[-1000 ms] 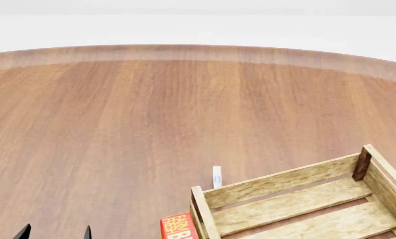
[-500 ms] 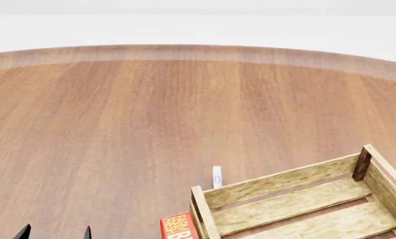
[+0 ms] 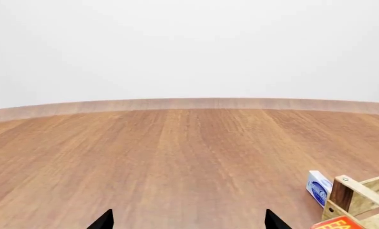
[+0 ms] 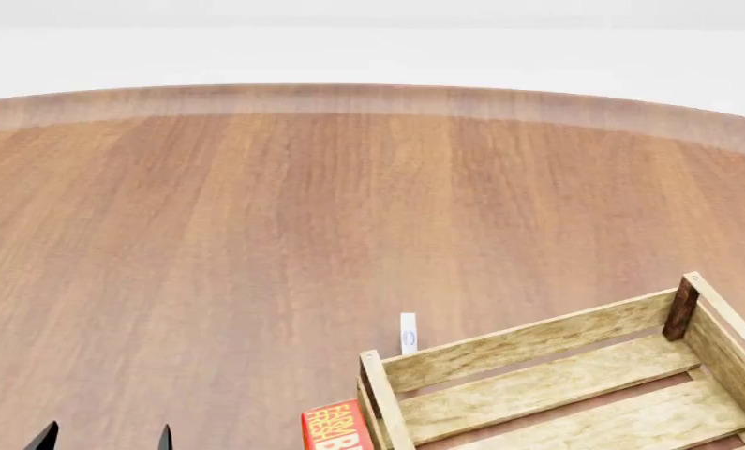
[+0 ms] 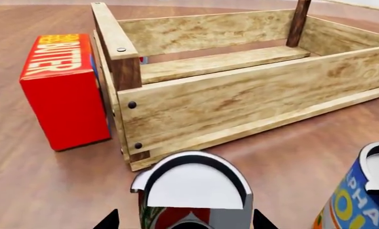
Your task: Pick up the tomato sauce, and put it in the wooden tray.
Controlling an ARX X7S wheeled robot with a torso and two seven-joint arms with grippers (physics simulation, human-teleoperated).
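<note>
R hand point(image 5: 185, 220): only black fingertips show in the R wrist view, spread apart, either side of the tomato sauce point(image 5: 192, 193), a red/green can w/ silver-white top; not clamped. That view alone shows the can, just in front of the wooden tray point(image 5: 240, 102), plus a blue-yellow can point(image 5: 361, 198) beside it. L hand point(image 4: 105, 437) tips apart over bare wood-grain worktop point(image 4: 285, 234). Red butter box point(image 5: 63, 88) sits against the slatted tray's corner post. Small white-blue packet point(image 4: 409, 333) stands behind the tray.
</note>
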